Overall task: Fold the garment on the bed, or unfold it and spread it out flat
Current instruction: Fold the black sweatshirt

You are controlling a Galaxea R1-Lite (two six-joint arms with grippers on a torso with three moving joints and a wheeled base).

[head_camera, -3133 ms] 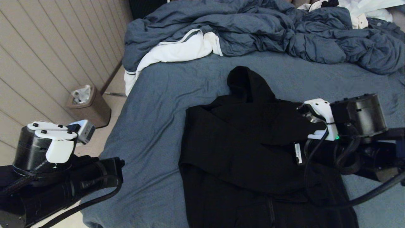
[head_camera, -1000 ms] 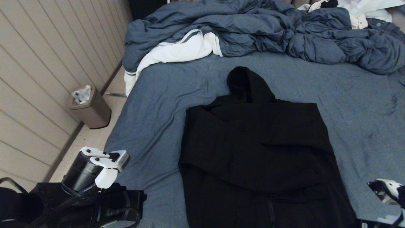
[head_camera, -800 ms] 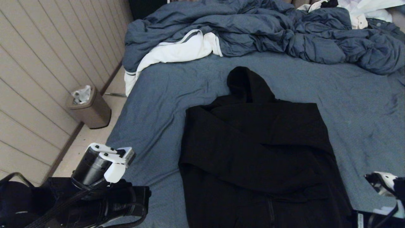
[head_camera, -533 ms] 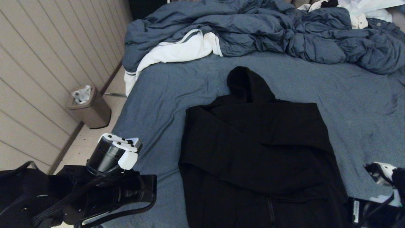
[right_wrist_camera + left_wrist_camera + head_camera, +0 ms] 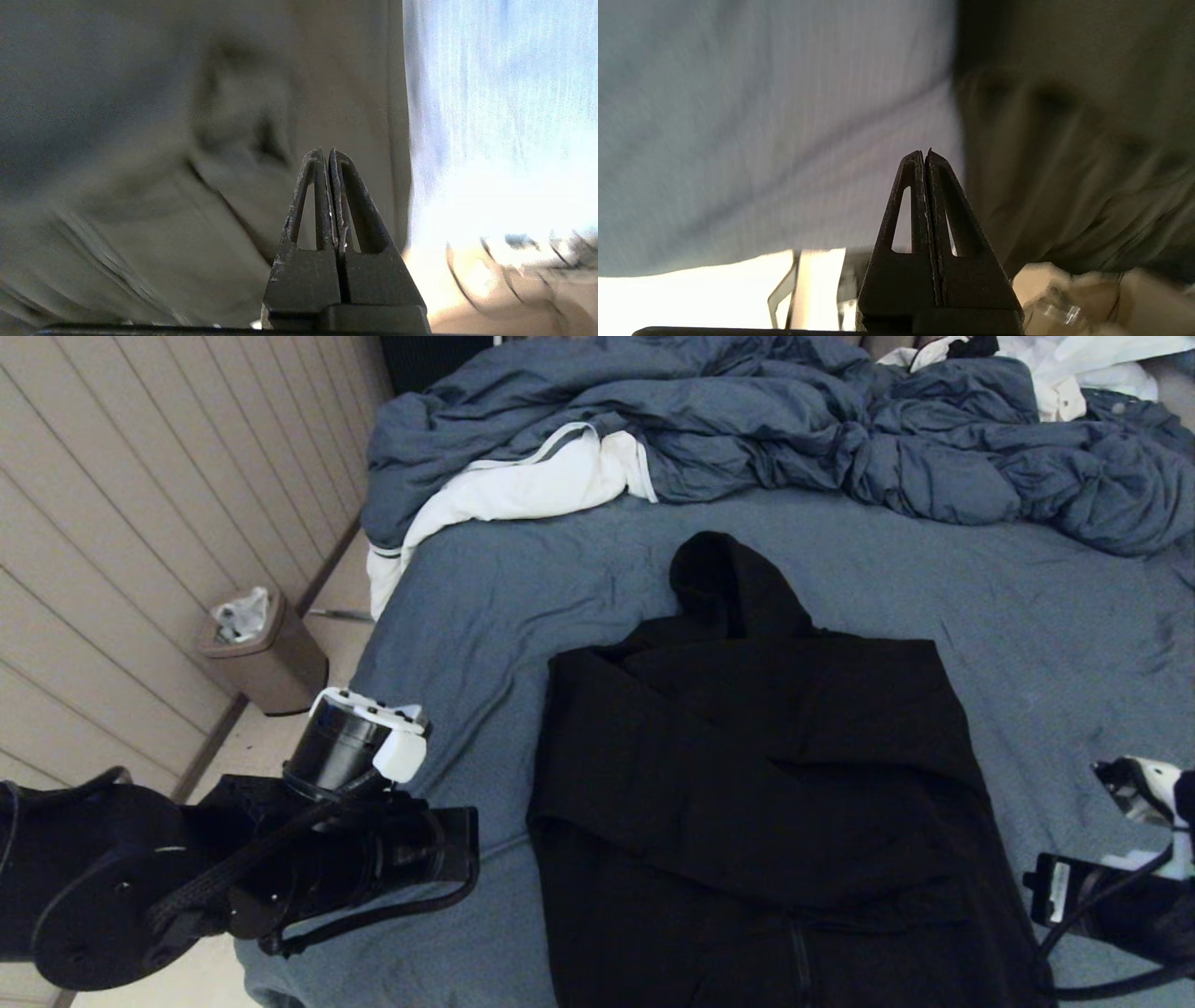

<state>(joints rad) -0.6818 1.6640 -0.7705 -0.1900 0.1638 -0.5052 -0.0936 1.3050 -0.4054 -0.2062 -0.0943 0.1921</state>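
The garment (image 5: 747,775), a black hoodie, lies face up in the middle of the bed (image 5: 523,607), sleeves crossed over the chest and hood pointing away from me. My left arm (image 5: 364,756) hangs over the bed's left edge, just left of the hoodie's side. Its gripper (image 5: 924,154) is shut and empty, over the blue sheet beside the garment's edge (image 5: 1064,163). My right arm (image 5: 1120,887) sits low at the hoodie's right hem. The right gripper (image 5: 325,153) is shut on nothing, above the garment (image 5: 140,140) near its border with the sheet (image 5: 490,93).
A rumpled blue-grey duvet (image 5: 747,420) fills the far end of the bed, with a white cloth (image 5: 523,485) at its left end and pale clothes (image 5: 1074,364) at the back right. A brown waste bin (image 5: 261,653) stands on the floor by the panelled wall.
The right arm has left the hoodie's right shoulder and now sits low at the front right. The left arm has swung in from the far left to the hoodie's left side. The hoodie has not moved.
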